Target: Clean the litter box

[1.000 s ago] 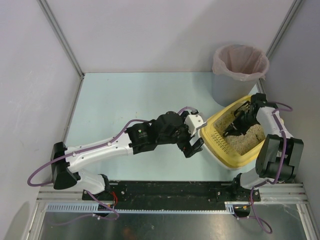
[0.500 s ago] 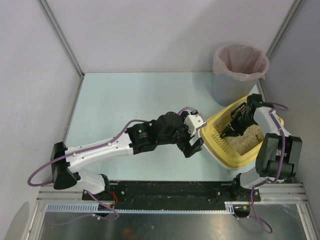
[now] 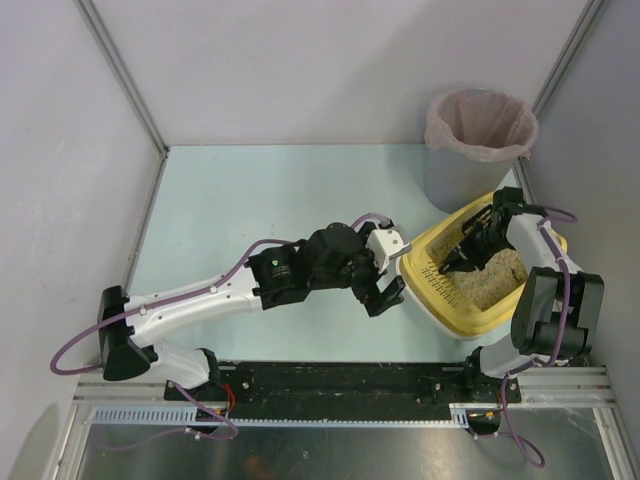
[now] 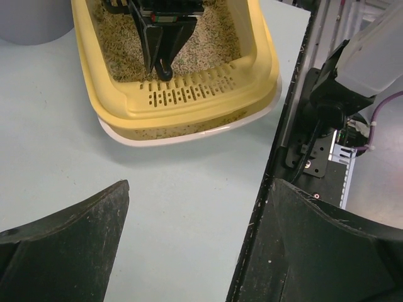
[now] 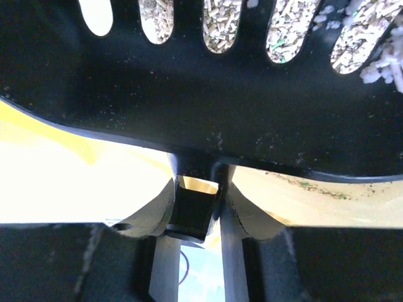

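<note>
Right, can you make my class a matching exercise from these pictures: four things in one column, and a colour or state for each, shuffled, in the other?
Column one:
1. litter box
2. bin
3. scoop
4. left gripper

Column two:
A. open, holding nothing
B. black, slotted
C. yellow, beige granules inside
D. grey, lined in pink

Pairs: 1-C, 2-D, 3-B, 4-A
</note>
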### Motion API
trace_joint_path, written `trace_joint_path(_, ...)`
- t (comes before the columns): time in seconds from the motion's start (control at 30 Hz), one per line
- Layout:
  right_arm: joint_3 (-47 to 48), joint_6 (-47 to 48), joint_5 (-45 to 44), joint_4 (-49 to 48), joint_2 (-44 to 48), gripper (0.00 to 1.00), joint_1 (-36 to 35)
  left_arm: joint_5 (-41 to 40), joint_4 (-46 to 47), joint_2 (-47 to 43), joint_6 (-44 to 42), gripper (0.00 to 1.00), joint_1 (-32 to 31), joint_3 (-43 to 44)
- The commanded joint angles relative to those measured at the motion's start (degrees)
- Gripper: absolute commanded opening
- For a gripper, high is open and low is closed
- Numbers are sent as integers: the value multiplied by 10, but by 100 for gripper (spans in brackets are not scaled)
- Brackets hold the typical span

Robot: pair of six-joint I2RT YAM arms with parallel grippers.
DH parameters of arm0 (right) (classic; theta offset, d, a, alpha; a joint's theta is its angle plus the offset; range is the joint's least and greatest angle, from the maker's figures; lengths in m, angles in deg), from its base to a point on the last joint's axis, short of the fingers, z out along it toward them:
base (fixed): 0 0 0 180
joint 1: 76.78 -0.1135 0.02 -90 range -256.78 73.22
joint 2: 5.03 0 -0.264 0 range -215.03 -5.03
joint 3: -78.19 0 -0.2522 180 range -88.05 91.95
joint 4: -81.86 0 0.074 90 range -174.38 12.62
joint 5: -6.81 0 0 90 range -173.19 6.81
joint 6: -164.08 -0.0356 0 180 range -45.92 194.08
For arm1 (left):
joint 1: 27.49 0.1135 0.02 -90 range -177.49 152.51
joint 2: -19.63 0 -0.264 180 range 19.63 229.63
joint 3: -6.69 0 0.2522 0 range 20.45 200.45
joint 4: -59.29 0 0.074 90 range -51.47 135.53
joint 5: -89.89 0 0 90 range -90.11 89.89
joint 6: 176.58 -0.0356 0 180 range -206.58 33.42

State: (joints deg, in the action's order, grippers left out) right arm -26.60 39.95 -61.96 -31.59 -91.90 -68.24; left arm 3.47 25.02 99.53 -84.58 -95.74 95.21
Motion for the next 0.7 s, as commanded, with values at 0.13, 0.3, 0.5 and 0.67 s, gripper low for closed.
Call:
trace_joint_path(0.13,13,-27,-29,23,40,0,-9,28,14,-26,10,99,-3,2)
trace_joint_path(0.3,17,-25,-23,37,55,0,28,33,14,-27,13,99,-3,2)
trace_joint_path(0.5,17,-13,-33,45,35,0,27,35,14,-23,16,99,-3,2)
trace_joint_path(0.67,17,-26,-30,6,32,0,11,26,14,-18,14,99,-3,2)
